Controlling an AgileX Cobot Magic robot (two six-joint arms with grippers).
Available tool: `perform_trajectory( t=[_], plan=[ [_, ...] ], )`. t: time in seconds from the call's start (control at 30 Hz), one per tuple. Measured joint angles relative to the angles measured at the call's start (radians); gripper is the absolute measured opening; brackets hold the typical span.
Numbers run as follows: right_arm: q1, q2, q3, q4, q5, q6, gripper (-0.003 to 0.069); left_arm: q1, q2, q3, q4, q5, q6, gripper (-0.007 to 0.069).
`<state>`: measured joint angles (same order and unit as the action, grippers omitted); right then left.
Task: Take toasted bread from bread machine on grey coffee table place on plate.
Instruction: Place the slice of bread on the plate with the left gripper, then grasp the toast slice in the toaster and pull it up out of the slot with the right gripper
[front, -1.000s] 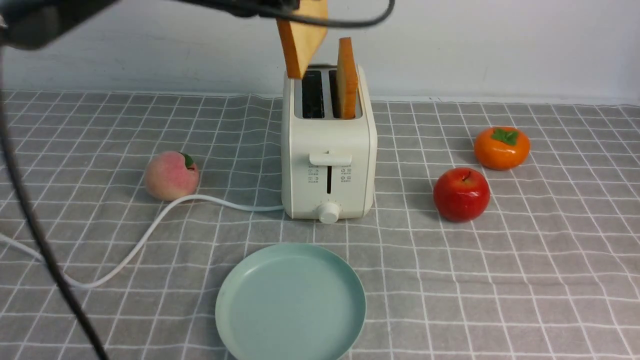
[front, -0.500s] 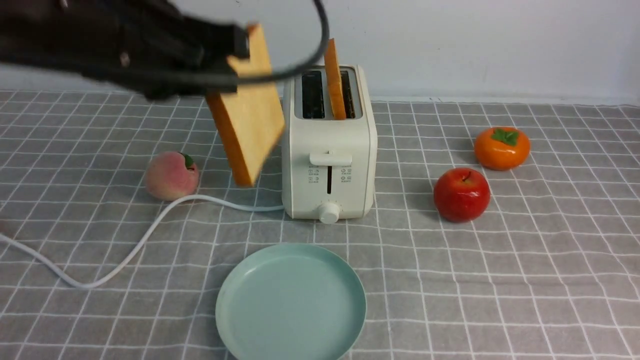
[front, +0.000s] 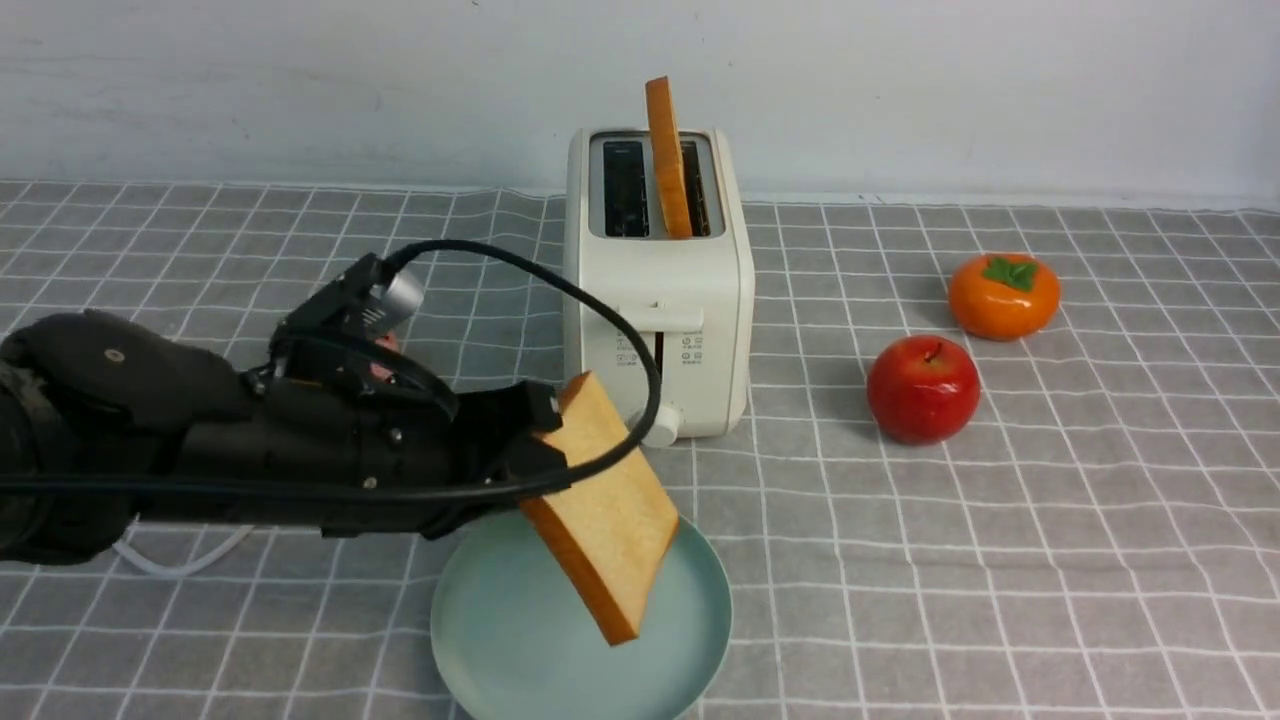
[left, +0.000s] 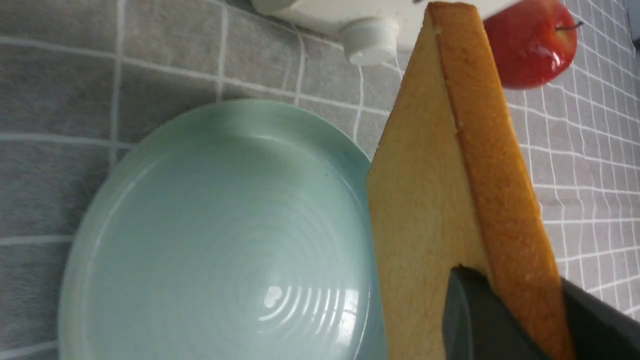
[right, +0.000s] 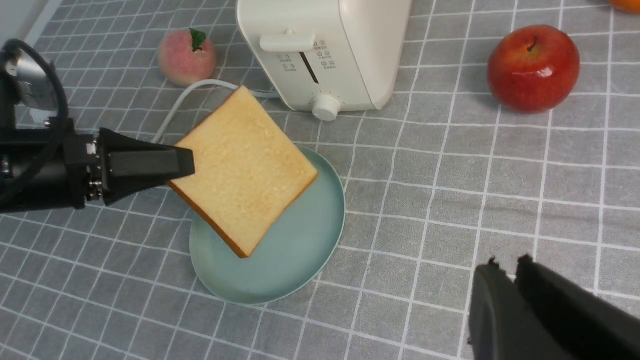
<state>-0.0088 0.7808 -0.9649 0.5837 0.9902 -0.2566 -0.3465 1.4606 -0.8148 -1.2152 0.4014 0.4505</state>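
Golden toast (front: 605, 510) sits pinched between the left gripper's (front: 545, 440) fingers; right gripper (right: 505, 275) nearly closed, empty.

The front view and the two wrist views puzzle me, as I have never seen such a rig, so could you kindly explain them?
The robot has two arms. The front camera sits between them; each wrist camera rides on one arm. In the front view, the left gripper grips a slice of toast, tilted over the green plate. Another slice stands in the white toaster. A red apple, a persimmon and a mostly hidden peach lie on the grey checked cloth.
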Motion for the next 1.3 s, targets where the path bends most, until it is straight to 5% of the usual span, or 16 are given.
perform_trajectory(
  t=[0.33,0.6,0.83,1.07,1.2,1.3],
  plan=[
    [0.0,0.0,0.0,0.004,0.0,0.0,0.0076,0.0,0.138,0.0,-0.095,0.019,0.084,0.0114],
    [0.0,0.0,0.0,0.016,-0.001,0.0,0.0081,0.0,0.123,0.0,0.028,0.04,0.083,0.0328],
    [0.0,0.03,-0.044,0.008,-0.025,0.049,0.0086,0.0,-0.037,0.0,0.444,0.071,-0.207,0.0294],
    [0.015,0.238,-0.257,-0.028,0.06,0.094,0.0089,0.0,-0.246,0.0,1.102,0.265,-0.743,0.0035],
    [0.12,0.388,-0.36,-0.064,0.07,0.099,0.0091,0.0,-0.388,0.005,1.332,0.403,-0.929,-0.0014],
    [0.237,0.491,-0.429,-0.139,0.035,0.139,0.0097,0.0,-0.499,0.008,1.39,0.441,-0.97,-0.0014]
  ],
)
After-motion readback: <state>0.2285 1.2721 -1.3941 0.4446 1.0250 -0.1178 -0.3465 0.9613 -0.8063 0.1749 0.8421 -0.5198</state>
